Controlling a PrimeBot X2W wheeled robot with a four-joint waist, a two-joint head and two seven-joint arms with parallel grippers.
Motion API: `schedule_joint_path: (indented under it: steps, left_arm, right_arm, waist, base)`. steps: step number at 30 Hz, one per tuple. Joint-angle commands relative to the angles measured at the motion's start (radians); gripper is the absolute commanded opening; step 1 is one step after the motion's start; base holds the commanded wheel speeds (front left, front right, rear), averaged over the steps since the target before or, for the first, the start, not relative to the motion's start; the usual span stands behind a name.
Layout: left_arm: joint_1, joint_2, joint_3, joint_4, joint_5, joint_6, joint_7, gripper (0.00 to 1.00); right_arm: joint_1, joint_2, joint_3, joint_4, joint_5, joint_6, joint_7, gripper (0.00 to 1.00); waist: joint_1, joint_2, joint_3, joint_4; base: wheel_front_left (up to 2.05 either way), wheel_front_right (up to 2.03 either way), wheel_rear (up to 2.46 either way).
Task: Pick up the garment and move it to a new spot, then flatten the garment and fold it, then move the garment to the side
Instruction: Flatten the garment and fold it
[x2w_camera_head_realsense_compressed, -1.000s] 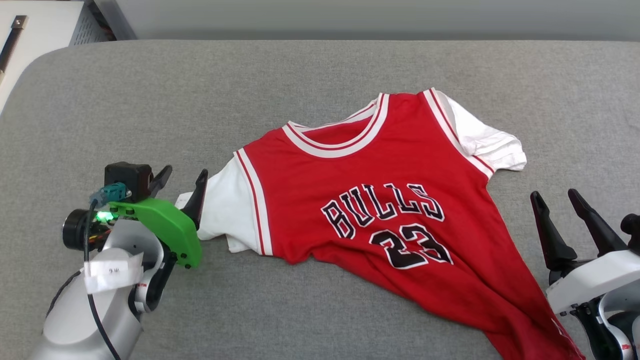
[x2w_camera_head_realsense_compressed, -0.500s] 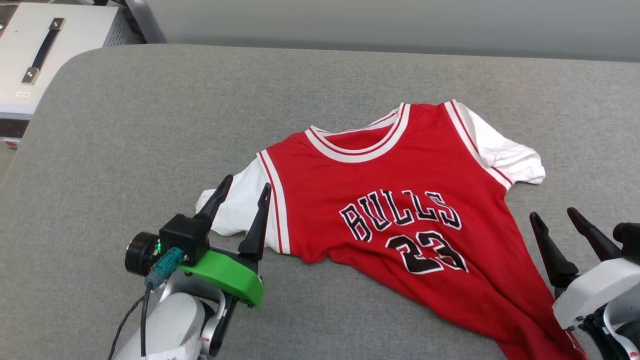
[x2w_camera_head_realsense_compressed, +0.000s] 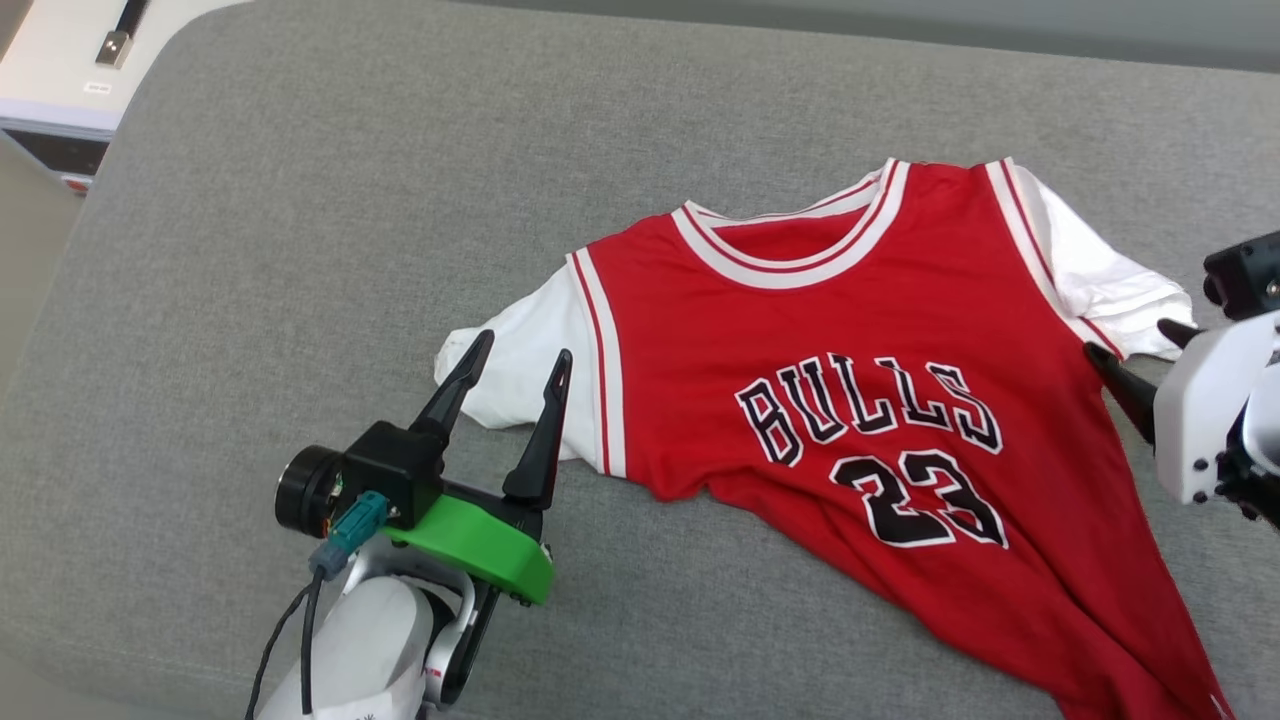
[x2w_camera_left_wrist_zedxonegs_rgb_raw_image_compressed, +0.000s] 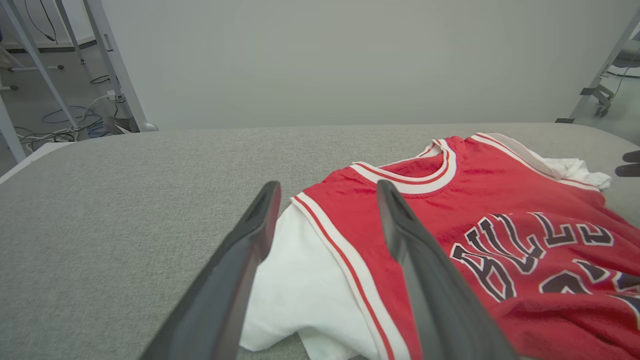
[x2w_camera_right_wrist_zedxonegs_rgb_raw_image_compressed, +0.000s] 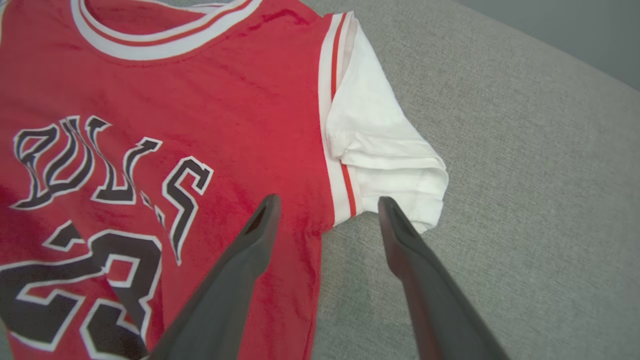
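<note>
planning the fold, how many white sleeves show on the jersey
2. The left sleeve lies flat by the left gripper; the right sleeve lies bunched by the right gripper. None seems hidden.

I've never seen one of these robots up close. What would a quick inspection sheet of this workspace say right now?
Surface: grey cloth-covered table, smooth where bare.
Job's things: red shirt lying front up, not folded; lower half bunched into creases.
Clutter: nothing seen.
Grippers: left gripper open, fingers over the white sleeve on its side; whether they touch it cannot be told. Right gripper open, fingers pointing at the armpit by the other sleeve.
Cables: dark cable with a teal plug at the left wrist; loose cables on the floor.
Surroundings: white cabinet, plain grey wall, metal frame legs.
</note>
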Motion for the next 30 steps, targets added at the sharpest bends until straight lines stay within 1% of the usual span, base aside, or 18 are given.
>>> schedule_joint_path:
  steps: [1,8,15,17,18,24,30]
  left_arm:
    - [-0.012,-0.009,0.009,0.006,0.012,-0.008,-0.006,1.00]
    - [-0.020,-0.043,0.038,0.020,0.045,-0.039,-0.006,1.00]
    - [-0.019,-0.076,0.062,0.030,0.075,-0.066,-0.006,1.00]
    - [-0.017,-0.084,0.069,0.035,0.083,-0.072,-0.006,1.00]
    - [-0.016,-0.088,0.072,0.038,0.088,-0.076,-0.006,1.00]
    - [-0.003,-0.102,0.090,0.062,0.105,-0.092,-0.006,1.00]
    - [0.004,-0.110,0.104,0.077,0.116,-0.105,-0.006,1.00]
  right_arm:
    - [-0.037,-0.004,0.007,0.027,0.012,-0.001,0.011,1.00]
    - [-0.179,-0.028,0.058,0.162,0.047,-0.001,0.052,1.00]
    - [-0.246,-0.051,0.107,0.246,0.072,-0.001,0.029,1.00]
    - [-0.255,-0.053,0.115,0.262,0.080,-0.001,0.022,0.31]
    - [-0.258,-0.052,0.119,0.268,0.082,-0.001,0.015,0.00]
    - [-0.252,-0.045,0.123,0.275,0.130,-0.001,-0.017,0.00]
    - [-0.212,-0.036,0.101,0.223,0.213,-0.001,-0.003,0.00]
  waist:
    - [0.0000,0.0000,0.051,0.044]
    - [0.0000,0.0000,0.087,0.072]
    - [0.0000,0.0000,0.102,0.083]
    - [0.0000,0.0000,0.103,0.083]
    - [0.0000,0.0000,0.102,0.081]
    - [0.0000,0.0000,0.070,0.062]
    - [0.0000,0.0000,0.036,0.032]
  base:
    - [0.00,0.00,0.00]
    - [0.00,0.00,0.00]
    - [0.00,0.00,0.00]
    - [0.00,0.00,0.00]
    - [0.00,0.00,0.00]
    - [0.00,0.00,0.00]
    - [0.00,0.00,0.00]
